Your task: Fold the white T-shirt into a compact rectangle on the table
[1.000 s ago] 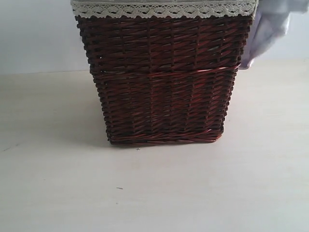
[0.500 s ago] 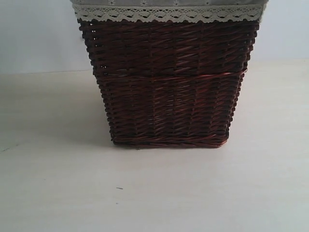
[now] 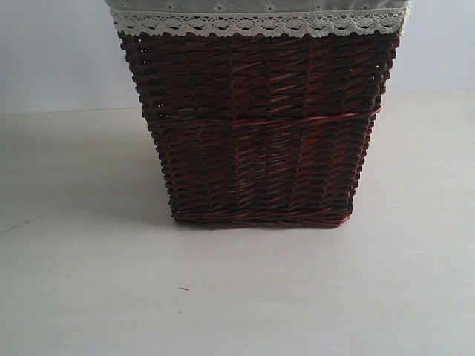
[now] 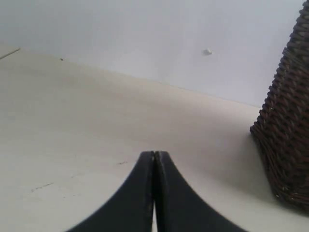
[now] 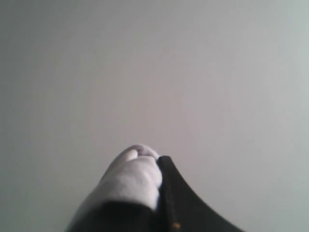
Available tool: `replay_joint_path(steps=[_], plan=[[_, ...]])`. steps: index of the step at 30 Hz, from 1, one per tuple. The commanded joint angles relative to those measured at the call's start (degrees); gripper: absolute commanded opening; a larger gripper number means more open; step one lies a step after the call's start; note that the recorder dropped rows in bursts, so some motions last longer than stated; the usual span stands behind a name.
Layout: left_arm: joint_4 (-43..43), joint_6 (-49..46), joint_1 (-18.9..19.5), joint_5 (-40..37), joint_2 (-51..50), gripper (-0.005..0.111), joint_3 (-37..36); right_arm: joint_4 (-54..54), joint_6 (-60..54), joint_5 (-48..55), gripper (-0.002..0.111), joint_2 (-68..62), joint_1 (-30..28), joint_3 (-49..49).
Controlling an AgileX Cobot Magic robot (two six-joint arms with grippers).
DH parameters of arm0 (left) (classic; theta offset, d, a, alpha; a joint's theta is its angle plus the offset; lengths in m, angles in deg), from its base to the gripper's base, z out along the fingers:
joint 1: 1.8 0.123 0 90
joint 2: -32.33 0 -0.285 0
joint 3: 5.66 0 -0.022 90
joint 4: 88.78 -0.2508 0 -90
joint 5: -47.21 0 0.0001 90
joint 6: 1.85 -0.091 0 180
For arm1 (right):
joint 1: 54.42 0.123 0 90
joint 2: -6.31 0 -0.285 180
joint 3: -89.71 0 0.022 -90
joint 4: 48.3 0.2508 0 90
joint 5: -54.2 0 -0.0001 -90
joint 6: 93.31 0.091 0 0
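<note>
1. The black, curved left gripper (image 4: pixel 154 157) hangs low over the broad pale cream table (image 4: pixel 72 125), well away from the basket. Its two fingers are pressed flat together with nothing between them.
2. The dark brown square wicker basket (image 3: pixel 252 126), with a grey lace-trimmed cloth liner (image 3: pixel 252 22) turned over its rim, stands mid-table toward the far edge. Bare tabletop runs from it to the near edge.
3. The right gripper (image 5: pixel 161 162) is clamped on a bunched fold of the white T-shirt (image 5: pixel 133 179), seen against a blank grey background. Neither appears in the exterior view, so they are probably raised out of its frame.
4. The shirt sits right at the right fingers, so that arm is the nearer one; the left gripper is well apart from it. How the rest of the shirt hangs, and its long axis, cannot be told. It likely needs laying out on the bare table in front of the basket first.
</note>
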Motion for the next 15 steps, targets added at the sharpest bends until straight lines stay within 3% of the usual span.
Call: replay_joint_path(steps=[1, 8, 15], plan=[[0.52, 0.09, 0.16, 0.17, 0.27, 0.000, 0.03, 5.79, -5.56, -2.28, 0.000, 2.68, 0.00, -3.72], [0.52, 0.09, 0.16, 0.17, 0.27, 0.000, 0.03, 9.07, -7.58, 8.44, 0.000, 3.15, 0.00, -8.47], [0.52, 0.09, 0.16, 0.17, 0.27, 0.000, 0.03, 33.42, -27.13, 14.07, 0.000, 3.64, 0.00, -8.47]])
